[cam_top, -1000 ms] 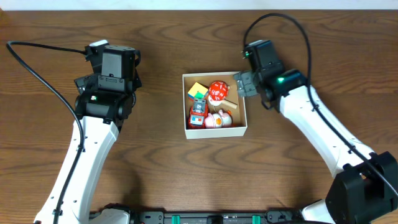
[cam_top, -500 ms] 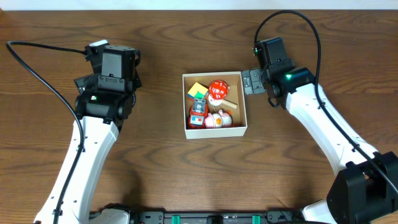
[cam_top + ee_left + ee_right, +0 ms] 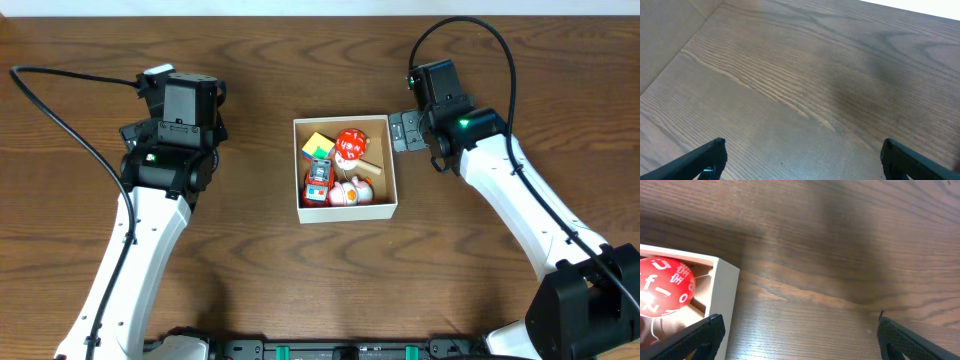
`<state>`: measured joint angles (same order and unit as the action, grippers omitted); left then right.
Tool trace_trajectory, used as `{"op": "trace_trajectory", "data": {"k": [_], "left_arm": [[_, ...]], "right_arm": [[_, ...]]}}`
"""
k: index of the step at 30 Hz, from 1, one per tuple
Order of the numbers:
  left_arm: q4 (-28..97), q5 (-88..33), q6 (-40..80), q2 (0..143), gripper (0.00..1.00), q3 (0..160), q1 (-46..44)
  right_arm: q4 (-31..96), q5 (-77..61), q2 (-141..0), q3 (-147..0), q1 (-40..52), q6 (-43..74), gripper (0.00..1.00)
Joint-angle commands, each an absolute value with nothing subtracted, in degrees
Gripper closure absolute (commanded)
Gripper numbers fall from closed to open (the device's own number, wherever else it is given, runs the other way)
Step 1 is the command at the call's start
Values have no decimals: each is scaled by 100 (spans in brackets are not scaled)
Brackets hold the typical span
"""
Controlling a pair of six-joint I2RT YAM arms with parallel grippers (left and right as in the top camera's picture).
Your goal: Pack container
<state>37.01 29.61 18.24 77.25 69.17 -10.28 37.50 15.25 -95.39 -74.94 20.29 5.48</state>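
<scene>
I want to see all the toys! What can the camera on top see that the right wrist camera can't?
Only the overhead view shows the whole container, the yellow block, the toy car, the pink toy and the left arm. Only the right wrist view shows the white marks on the red ball up close, and the right gripper with its fingertips spread wide. Both show the ball, a container wall and the wooden table.

2 dark fingers (image 3: pixel 707 159) wide apart at the lower corners, brown wood-grain table (image 3: pixel 805 90) beneath.
</scene>
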Motion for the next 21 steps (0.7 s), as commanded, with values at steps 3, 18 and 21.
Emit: {"op": "trace_trajectory", "data": {"k": [3,18,21], "left_arm": [[3693,3068,1896,7673,2,6976,-1004],[3693,3065,1896,7673,2,6976,-1004],[3693,3068,1896,7673,2,6976,-1004]], "right_arm": [[3750,1610,-9579,-7522,1994,617,1],[3968,1608,-7756,-7522,2644,617,1],[3968,1627,-6829,-7522,2947,611,1]]}}
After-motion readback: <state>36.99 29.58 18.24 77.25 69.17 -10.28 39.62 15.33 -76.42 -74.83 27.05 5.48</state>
